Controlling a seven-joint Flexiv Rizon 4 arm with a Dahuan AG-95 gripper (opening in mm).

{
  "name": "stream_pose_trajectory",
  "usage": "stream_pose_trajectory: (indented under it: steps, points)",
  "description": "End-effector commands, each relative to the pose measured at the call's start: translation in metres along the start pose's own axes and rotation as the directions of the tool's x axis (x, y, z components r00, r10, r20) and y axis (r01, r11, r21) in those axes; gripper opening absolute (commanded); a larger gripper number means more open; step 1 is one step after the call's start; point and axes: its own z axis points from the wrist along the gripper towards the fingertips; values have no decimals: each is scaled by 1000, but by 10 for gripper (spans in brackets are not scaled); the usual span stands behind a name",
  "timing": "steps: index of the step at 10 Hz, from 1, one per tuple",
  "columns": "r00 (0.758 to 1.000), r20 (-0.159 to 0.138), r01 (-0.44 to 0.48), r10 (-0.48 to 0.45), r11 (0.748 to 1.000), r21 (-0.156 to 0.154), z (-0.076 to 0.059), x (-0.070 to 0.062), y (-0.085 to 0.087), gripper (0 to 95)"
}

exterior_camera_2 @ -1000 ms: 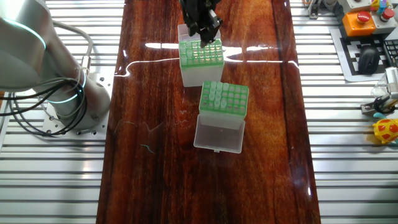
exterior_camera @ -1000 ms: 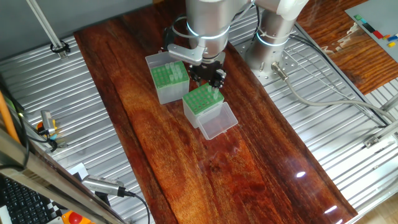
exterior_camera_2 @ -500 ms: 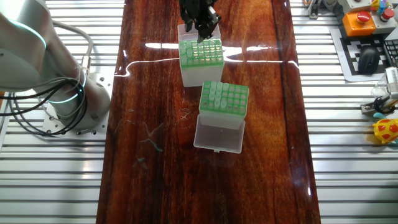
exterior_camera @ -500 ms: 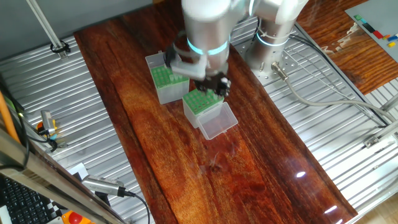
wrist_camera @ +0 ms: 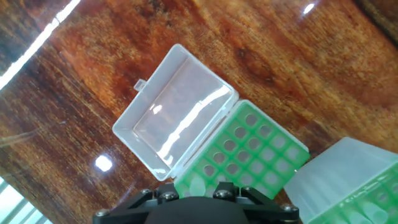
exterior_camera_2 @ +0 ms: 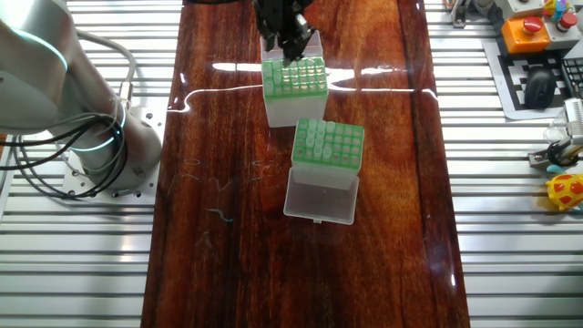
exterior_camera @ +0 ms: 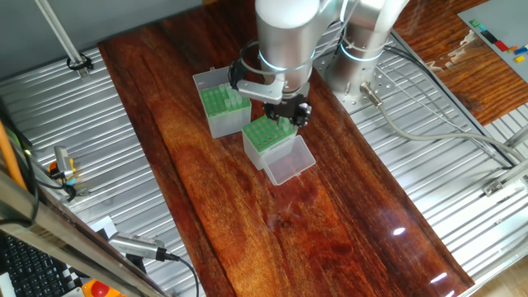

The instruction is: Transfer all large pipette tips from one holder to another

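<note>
The clear-sided holder stands mid-board with its clear lid folded open toward the front. In the other fixed view it has a few large pipette tips along one edge. The grey-sided holder stands just behind it and carries several tips. My gripper hangs raised over the far edge of the clear-sided holder; it also shows in the other fixed view. In the hand view a pale blurred tip sits centred between the jaws, over the green grid.
The arm's base stands on the ribbed metal table right of the wooden board, with cables trailing off. An orange button box and small tools lie at one side. The grey holder's whitish side wall shows at lower right.
The gripper has lowered toward the clear-sided holder's grid and shifted a little sideways. Both holders have stayed in place.
</note>
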Motion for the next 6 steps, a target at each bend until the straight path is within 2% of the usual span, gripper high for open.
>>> stream_pose_trajectory:
  steps: [1,3,4,6]
  points:
    - [1000,0,-2,2,1000,4,4,1,0,380]
    - [1000,2,-3,3,1000,8,8,1,0,380]
    - [1000,2,-3,3,1000,9,9,1,0,190]
    - [1000,6,-6,6,1000,15,12,1,0,190]
